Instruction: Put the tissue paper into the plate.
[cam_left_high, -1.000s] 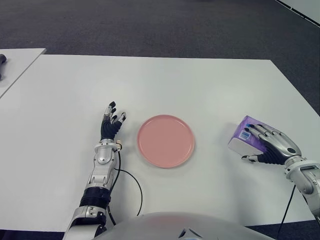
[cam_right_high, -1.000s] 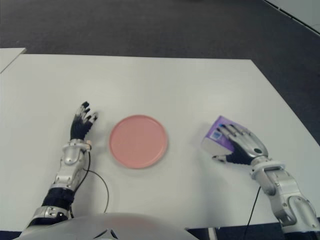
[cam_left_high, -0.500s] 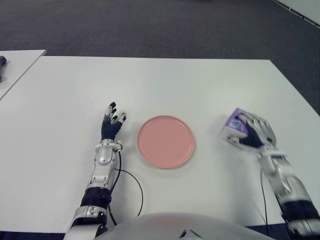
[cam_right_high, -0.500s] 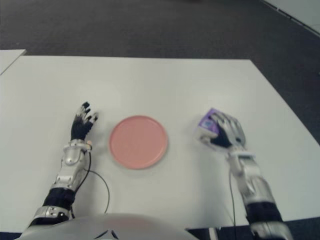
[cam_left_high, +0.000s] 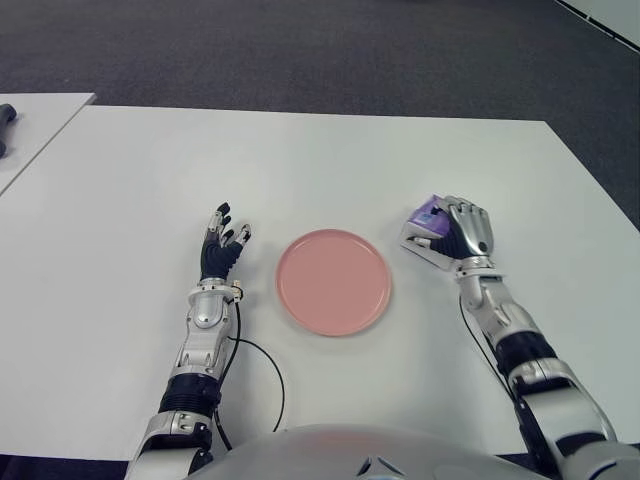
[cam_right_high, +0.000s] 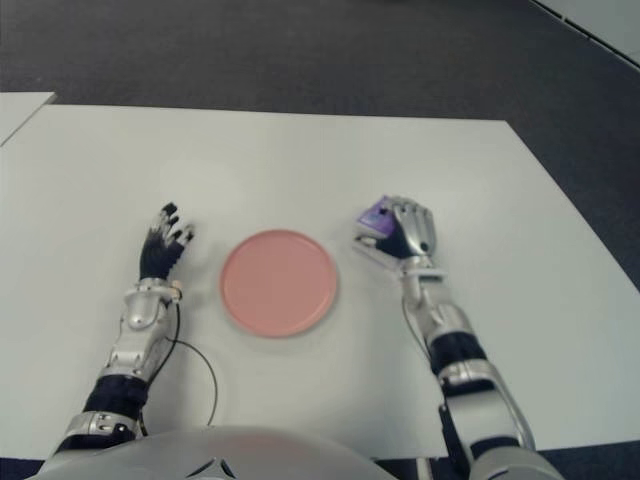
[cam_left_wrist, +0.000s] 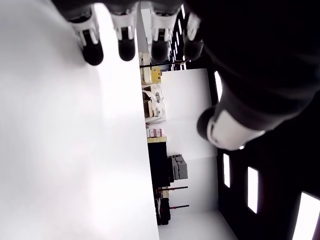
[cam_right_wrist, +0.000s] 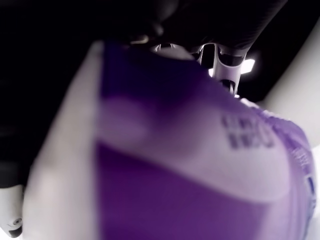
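The right robot hand (cam_left_high: 462, 232) has its fingers wrapped over the purple tissue paper pack (cam_left_high: 428, 215), carried just to the right of the pink plate (cam_left_high: 332, 281) above the white table (cam_left_high: 330, 170); it looks a light, soft, squashy packet, so a broad hold across its width should serve, without much squeeze. The left robot hand (cam_left_high: 222, 250) shows left of the plate, fingers spread and empty. Most of the pack is hidden under the fingers, and the right wrist view is filled by blurred purple wrapper, so the print can't be read.
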